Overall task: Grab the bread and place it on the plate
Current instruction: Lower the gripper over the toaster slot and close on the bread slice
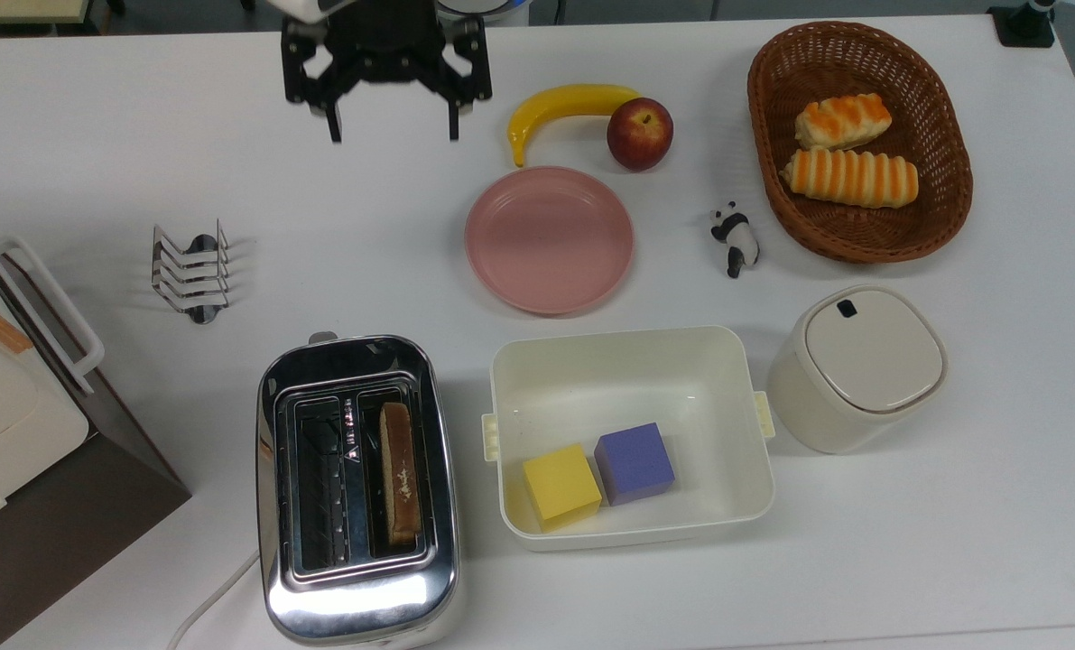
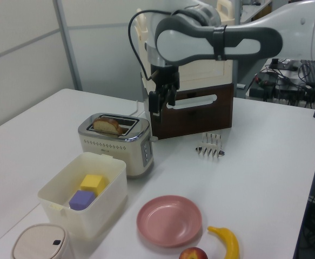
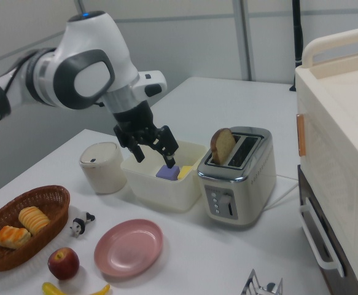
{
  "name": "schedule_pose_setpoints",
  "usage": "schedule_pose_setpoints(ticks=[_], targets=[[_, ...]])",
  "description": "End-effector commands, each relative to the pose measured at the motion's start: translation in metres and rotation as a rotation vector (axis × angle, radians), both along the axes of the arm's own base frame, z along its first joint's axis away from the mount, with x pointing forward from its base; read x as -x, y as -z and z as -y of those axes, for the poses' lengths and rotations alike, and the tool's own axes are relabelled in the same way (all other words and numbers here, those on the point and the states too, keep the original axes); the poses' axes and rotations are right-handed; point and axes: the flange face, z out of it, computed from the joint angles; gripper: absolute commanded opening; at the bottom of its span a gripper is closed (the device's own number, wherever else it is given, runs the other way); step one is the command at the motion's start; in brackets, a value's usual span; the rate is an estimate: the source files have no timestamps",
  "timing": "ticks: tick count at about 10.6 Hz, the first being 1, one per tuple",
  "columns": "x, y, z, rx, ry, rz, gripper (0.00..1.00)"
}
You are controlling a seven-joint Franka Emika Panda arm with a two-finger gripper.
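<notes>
The brown wholemeal bread slice [image 1: 400, 472] with darker crust stands upright in the shiny chrome toaster [image 1: 357, 489], rounded top poking out. The round pink plate [image 1: 549, 239] sits bare on the white tabletop [image 1: 95, 135]. The black gripper [image 1: 392, 128] hangs with fingers spread wide, holding nothing.

The gripper [image 2: 163, 102] hangs above the table, apparently open; the bread [image 2: 108, 125] stands in 1 slot.

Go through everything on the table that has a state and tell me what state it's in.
gripper: jaws open, empty, above the table
bread: standing in a toaster slot
toaster: one slot empty
plate: empty
tub: open, holding two blocks
basket: holding two rolls
canister: lid on
</notes>
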Motion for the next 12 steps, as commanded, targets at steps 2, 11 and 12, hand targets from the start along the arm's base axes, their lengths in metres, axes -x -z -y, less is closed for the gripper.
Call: schedule_pose_setpoints(ticks=[2, 11, 12], targets=[[-0.037, 0.037, 0.0, -0.004, 0.005, 0.105, 1.0], [-0.109, 0.104, 0.014, -0.004, -0.014, 0.46, 1.0], [-0.115, 0.111, 0.009, -0.008, -0.021, 0.486, 1.0]])
